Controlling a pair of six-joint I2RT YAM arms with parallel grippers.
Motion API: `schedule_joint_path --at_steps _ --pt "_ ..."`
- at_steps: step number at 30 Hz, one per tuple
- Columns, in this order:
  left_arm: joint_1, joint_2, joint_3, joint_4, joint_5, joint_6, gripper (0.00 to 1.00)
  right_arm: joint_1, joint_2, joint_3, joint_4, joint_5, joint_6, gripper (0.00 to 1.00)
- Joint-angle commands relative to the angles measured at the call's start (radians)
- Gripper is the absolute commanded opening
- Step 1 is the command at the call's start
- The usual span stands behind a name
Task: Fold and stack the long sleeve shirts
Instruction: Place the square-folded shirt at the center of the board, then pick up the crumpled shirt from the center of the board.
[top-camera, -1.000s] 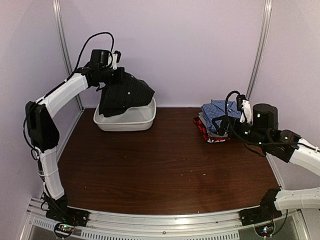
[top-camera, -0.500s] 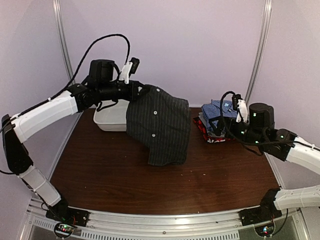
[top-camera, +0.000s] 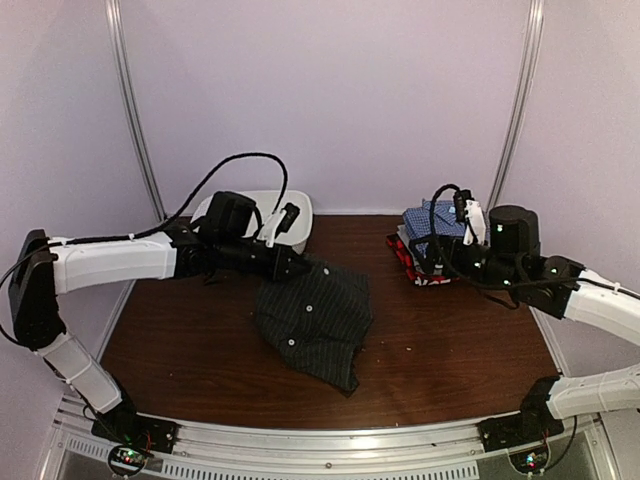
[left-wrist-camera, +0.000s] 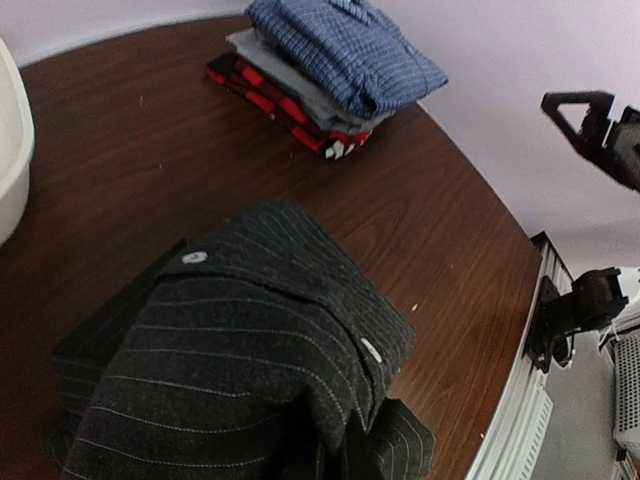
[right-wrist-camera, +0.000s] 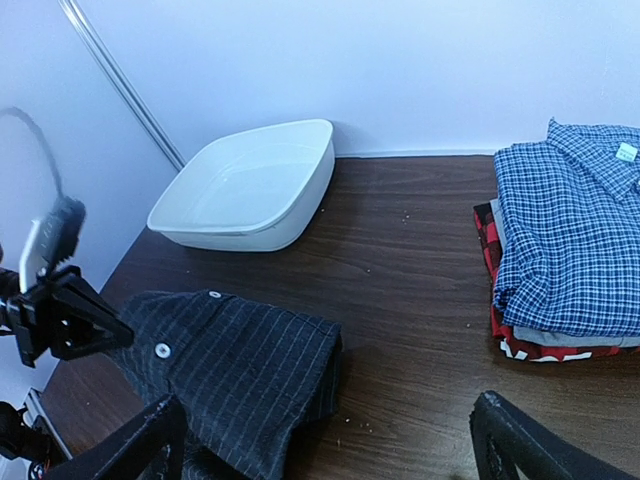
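Three shirts (top-camera: 430, 238) are stacked folded at the right rear | black pinstriped shirt (top-camera: 315, 320) is laid rumpled on the tabletop (top-camera: 200, 350), unfolded, pinched in the closed left tool (top-camera: 298, 268) | right tool (right-wrist-camera: 325, 420) is held wide open, empty.

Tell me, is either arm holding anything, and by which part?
The left gripper is shut on the black pinstriped shirt, pinching a bunched edge beside its buttons; the right gripper is open and empty.

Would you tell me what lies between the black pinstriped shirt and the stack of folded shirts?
Only bare table; the black pinstriped shirt and the stack of folded shirts lie apart, which shows most clearly in the top view.
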Motion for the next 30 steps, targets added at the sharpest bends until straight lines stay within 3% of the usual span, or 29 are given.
schedule_joint_path --at_steps 1,6,7,11,13,22,30 --pt "-0.013 0.02 -0.161 0.002 0.106 -0.029 0.0 -0.003 -0.003 -0.034 0.058 -0.068 0.013 1.0" --pt "-0.022 -0.026 -0.369 -0.049 0.134 -0.062 0.0 -0.002 0.004 -0.09 0.075 -0.081 0.041 1.0" --pt "-0.022 -0.048 -0.387 -0.059 0.119 -0.069 0.05 -0.002 0.012 -0.099 0.078 -0.083 0.044 1.0" --pt "-0.022 -0.184 -0.37 -0.119 -0.006 -0.082 0.39 -0.001 0.022 -0.113 0.076 -0.076 0.055 1.0" --pt "-0.022 -0.226 -0.329 -0.156 -0.062 -0.082 0.49 0.0 0.006 -0.116 0.07 -0.051 0.057 1.0" --pt "-0.027 -0.223 -0.119 -0.211 -0.099 -0.059 0.57 -0.002 -0.161 -0.142 -0.002 0.211 0.079 1.0" --pt "-0.171 0.035 0.14 -0.33 -0.249 -0.011 0.6 -0.004 -0.228 -0.155 -0.033 0.234 0.059 1.0"
